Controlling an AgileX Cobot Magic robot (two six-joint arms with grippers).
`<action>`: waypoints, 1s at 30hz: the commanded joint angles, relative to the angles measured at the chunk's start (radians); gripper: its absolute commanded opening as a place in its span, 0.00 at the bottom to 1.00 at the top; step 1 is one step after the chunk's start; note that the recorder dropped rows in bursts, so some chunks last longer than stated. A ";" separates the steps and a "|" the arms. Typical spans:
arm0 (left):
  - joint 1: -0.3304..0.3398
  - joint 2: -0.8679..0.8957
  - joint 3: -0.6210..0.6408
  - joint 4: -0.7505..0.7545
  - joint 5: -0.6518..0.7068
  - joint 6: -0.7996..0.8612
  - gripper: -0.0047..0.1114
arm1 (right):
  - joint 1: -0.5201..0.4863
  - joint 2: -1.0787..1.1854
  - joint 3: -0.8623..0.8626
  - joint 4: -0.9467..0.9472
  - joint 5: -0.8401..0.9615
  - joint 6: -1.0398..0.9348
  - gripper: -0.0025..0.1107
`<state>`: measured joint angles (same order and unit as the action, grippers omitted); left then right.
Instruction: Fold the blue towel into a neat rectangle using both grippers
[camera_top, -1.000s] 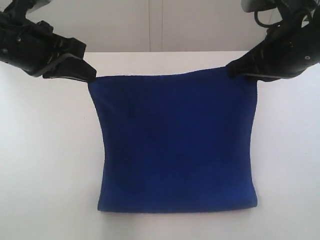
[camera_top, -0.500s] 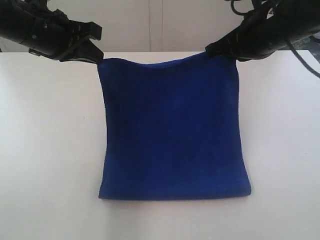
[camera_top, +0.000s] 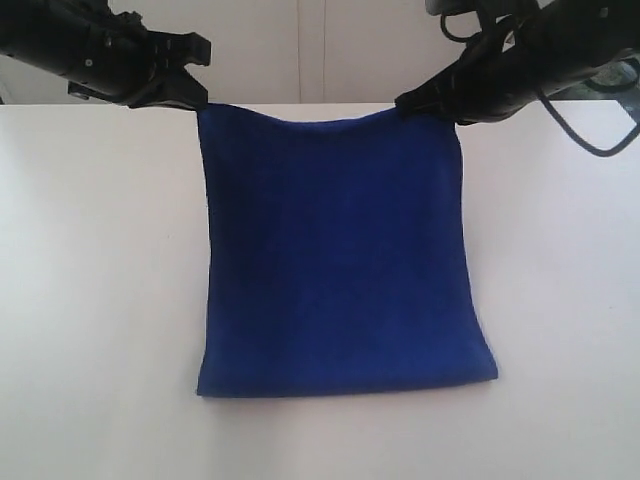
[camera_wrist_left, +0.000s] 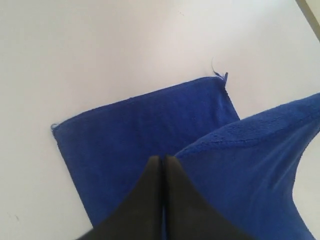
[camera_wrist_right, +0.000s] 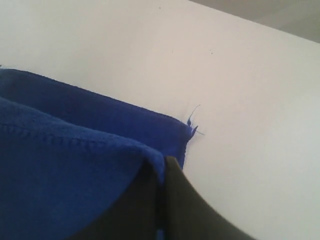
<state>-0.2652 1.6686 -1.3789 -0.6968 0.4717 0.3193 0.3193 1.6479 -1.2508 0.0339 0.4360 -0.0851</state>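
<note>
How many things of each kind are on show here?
Towel: 1
Claws: 2, left claw and right claw, each pinching a corner
Table: 1
Total: 4

A plain white table (camera_top: 90, 300) spreads under soft, even light, its far edge running just behind the left gripper (camera_top: 195, 97) and the right gripper (camera_top: 408, 102). Beyond them stands a pale panelled wall (camera_top: 250, 50), two vertical seams showing between the pair.
</note>
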 joint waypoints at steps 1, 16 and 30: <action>0.023 0.027 -0.026 0.003 0.011 -0.017 0.04 | -0.011 0.034 -0.024 -0.011 -0.047 0.009 0.02; 0.023 0.172 -0.112 -0.008 -0.062 -0.010 0.04 | -0.043 0.145 -0.057 -0.034 -0.149 0.010 0.02; 0.021 0.303 -0.112 -0.028 -0.188 -0.002 0.04 | -0.047 0.300 -0.057 -0.034 -0.317 0.010 0.02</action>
<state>-0.2448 1.9564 -1.4848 -0.7117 0.3038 0.3145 0.2804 1.9288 -1.3033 0.0097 0.1656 -0.0792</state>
